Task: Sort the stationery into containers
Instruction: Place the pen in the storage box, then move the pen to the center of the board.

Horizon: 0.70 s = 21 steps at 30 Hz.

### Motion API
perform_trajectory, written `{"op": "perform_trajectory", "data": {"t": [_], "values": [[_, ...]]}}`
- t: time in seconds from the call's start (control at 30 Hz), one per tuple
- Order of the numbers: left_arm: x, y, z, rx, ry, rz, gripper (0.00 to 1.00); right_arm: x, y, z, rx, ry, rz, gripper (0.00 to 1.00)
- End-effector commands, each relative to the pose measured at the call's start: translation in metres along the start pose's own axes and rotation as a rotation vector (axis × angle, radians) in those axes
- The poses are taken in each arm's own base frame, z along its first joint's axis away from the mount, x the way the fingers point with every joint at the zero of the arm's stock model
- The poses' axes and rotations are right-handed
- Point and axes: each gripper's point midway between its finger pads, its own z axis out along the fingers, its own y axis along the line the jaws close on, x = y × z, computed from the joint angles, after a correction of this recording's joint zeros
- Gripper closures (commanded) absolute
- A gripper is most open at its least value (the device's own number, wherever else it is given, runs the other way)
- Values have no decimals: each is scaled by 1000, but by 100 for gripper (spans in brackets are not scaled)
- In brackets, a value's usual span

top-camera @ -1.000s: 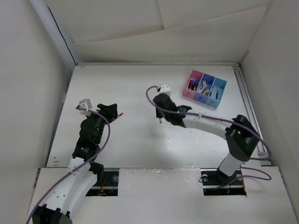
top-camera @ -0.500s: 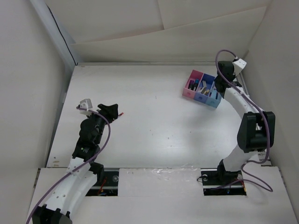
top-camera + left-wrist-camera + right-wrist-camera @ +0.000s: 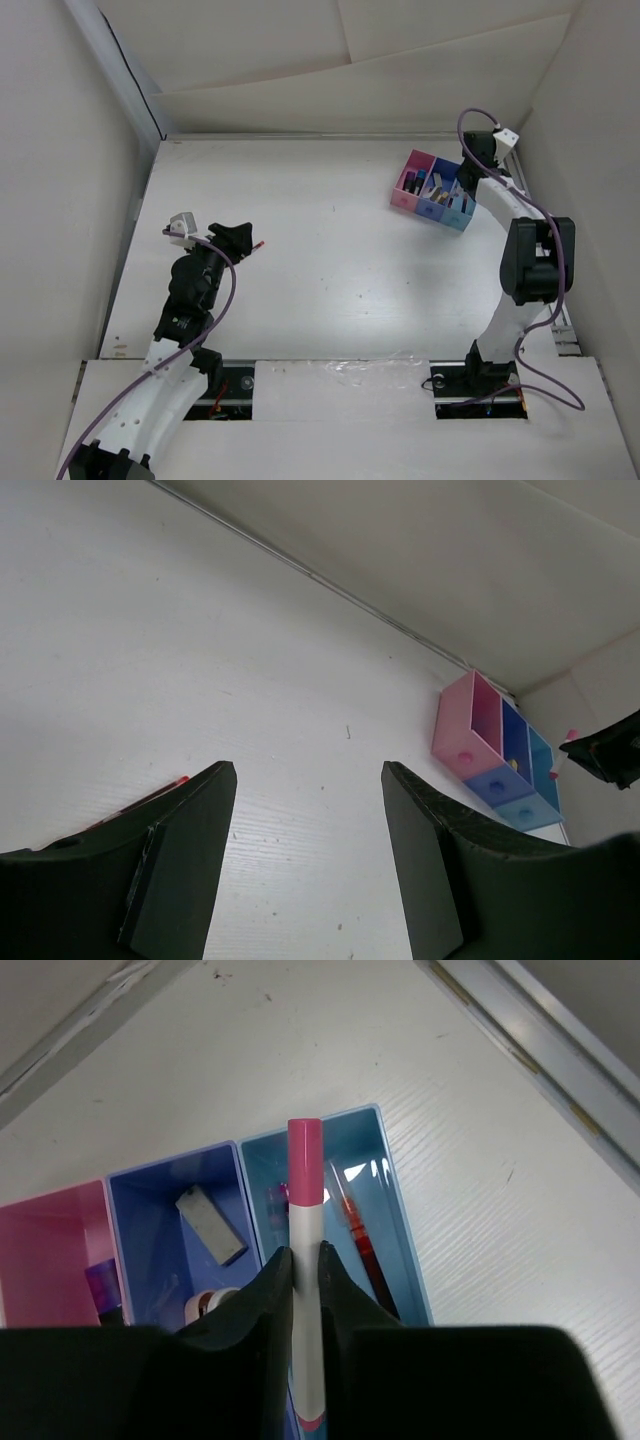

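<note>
Right gripper (image 3: pixel 305 1260) clamped on white pink-capped pen (image 3: pixel 305 1190), poised over cyan compartment (image 3: pixel 403 1222) (left gripper (image 3: pixel 308 780) empty, jaws apart). Step in hand: depositing. Next move probably requires lowering, then release.

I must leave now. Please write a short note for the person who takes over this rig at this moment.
Right claw: shut on a white pen with pink cap, above the light-blue tray compartment.
Left claw: open, empty; a thin red-tipped pen lies beside it.
Done: a red pen lies in that compartment, a beige eraser block in the dark-blue compartment.
Left: drop the held pen, then sort the red-tipped one.
</note>
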Motion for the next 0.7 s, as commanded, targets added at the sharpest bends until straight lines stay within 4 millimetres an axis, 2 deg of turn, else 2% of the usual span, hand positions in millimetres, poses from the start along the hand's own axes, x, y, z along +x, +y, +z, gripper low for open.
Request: {"op": "perform_trajectory", "data": {"t": [0.0, 0.07, 0.1, 0.17, 0.2, 0.27, 0.33, 0.4, 0.47, 0.5, 0.57, 0.6, 0.63, 0.67], "values": [[-20, -18, -1, 54, -49, 1, 43, -3, 0, 0, -12, -1, 19, 79], [-20, -18, -1, 54, -49, 1, 43, 1, -4, -1, -8, 7, 14, 70], [-20, -18, -1, 54, -49, 1, 43, -2, -3, -4, -11, 0, 18, 62], [-20, -18, -1, 54, -49, 1, 43, 1, -6, -8, 5, -5, 18, 56], [-20, -18, -1, 54, -49, 1, 43, -6, -4, -11, -4, -23, 29, 53], [-20, -18, -1, 54, -49, 1, 43, -9, 0, -19, -20, -32, 31, 51], [-21, -17, 0, 46, -54, 0, 43, -21, 1, -29, -34, -56, 47, 50], [-21, -17, 0, 46, -54, 0, 43, -19, 16, -43, -81, -56, 36, 50], [-23, -18, -2, 52, -61, -1, 43, -27, 33, -63, -135, -85, 33, 51], [-23, -18, -2, 52, -61, -1, 43, -16, 51, -77, -182, -75, 8, 53], [-24, -17, -3, 44, -67, -2, 43, -14, 69, -98, -218, -97, -15, 57], [-26, -15, -3, 33, -75, -2, 43, 0, 91, -115, -273, -85, -44, 60], [-28, -16, -4, 40, -84, -4, 43, 2, 102, -127, -309, -90, -48, 63], [-28, -14, -4, 26, -83, -3, 45, 13, 110, -135, -332, -78, -68, 72]]}}
